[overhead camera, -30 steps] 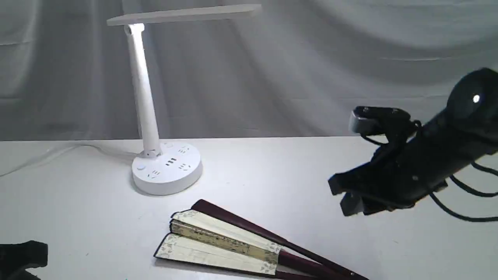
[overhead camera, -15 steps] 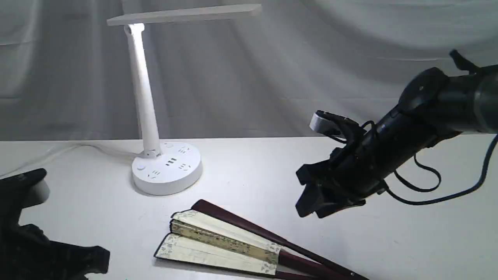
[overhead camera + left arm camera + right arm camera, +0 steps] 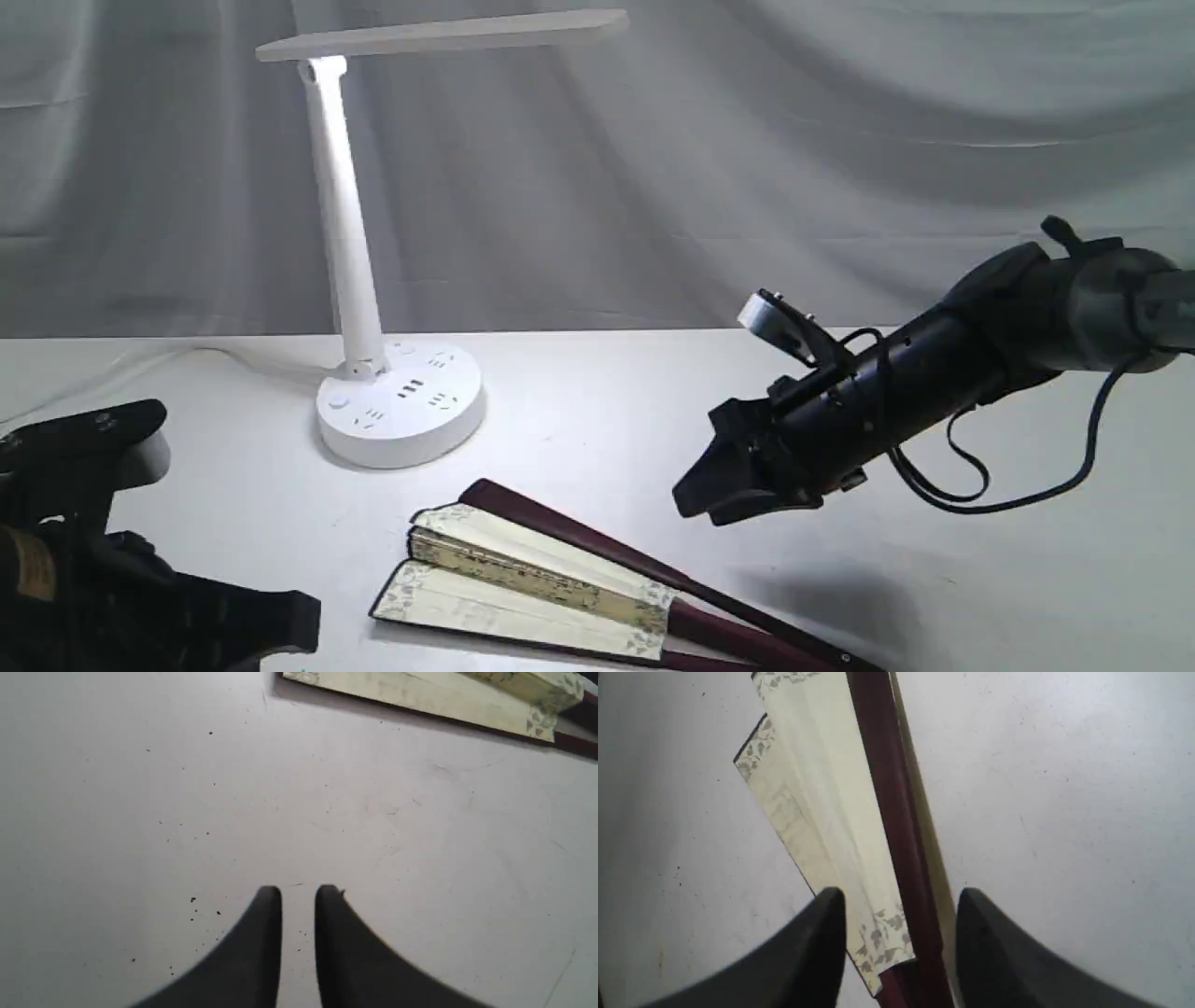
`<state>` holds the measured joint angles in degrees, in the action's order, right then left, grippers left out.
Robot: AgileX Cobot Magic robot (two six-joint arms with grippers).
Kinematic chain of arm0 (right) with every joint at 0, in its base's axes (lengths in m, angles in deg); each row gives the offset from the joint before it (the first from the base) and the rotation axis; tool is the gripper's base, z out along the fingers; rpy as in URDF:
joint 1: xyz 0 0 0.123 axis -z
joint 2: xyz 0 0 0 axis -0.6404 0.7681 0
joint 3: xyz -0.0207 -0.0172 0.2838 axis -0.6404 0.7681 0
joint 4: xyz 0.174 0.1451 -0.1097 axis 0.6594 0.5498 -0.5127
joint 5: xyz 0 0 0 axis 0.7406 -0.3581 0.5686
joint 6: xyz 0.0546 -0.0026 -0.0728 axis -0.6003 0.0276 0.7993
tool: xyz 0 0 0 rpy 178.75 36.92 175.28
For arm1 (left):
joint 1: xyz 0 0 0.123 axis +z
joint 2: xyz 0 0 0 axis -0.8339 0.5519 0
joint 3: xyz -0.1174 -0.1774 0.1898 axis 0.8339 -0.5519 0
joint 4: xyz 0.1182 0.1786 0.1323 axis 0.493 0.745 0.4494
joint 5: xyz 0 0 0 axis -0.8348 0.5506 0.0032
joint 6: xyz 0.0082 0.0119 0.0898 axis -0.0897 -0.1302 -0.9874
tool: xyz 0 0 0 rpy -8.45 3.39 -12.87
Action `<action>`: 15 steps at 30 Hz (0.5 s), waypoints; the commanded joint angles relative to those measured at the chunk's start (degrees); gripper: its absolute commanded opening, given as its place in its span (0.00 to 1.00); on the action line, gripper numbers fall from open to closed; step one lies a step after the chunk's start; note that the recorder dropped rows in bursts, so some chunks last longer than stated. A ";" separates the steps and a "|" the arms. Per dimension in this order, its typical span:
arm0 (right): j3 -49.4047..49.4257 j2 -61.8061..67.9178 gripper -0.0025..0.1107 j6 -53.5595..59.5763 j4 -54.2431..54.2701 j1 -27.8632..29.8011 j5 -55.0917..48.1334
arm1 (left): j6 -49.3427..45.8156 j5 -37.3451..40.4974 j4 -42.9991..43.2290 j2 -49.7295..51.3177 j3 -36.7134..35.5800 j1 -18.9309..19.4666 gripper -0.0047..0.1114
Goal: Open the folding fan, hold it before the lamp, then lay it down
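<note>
The folding fan (image 3: 532, 579) lies flat on the white table (image 3: 635, 392), close to the near edge. It is only a little opened: two cream paper sections with a patterned border spread slightly apart, and the dark maroon guards run away toward the lower right. The lamp (image 3: 400, 411) stands behind the fan, near but not touching it. Its round base with socket holes sits on the table, its slim stem rises upright, and its flat bar head reaches to the right. A grey cloth (image 3: 840, 140) hangs behind the table.

The right gripper (image 3: 899, 900) comes in from the right and points down toward the rib end of the fan. Its fingers stand part open and hold nothing. In the right wrist view the maroon guard and the paper edge appear between them. The gripper seems to hang above the fan without contact, but the height is hard to judge.

The left gripper (image 3: 298, 891) is low over bare table, left of the fan and apart from it. Its fingers are nearly together, with a thin gap and nothing in it.
</note>
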<state>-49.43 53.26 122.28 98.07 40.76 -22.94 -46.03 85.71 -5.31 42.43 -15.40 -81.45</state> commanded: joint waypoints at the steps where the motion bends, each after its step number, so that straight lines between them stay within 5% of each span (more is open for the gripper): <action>1: -0.41 1.61 0.37 1.41 1.86 0.11 -0.07 | 0.75 -0.86 0.23 -0.06 0.36 -0.38 0.15; 15: -0.41 5.27 0.37 0.70 2.61 -3.56 -1.38 | 0.62 -2.19 0.23 -0.06 0.36 -0.38 0.15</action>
<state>-49.52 58.54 122.85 100.68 37.73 -23.70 -45.89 84.19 -5.31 42.43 -15.40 -81.45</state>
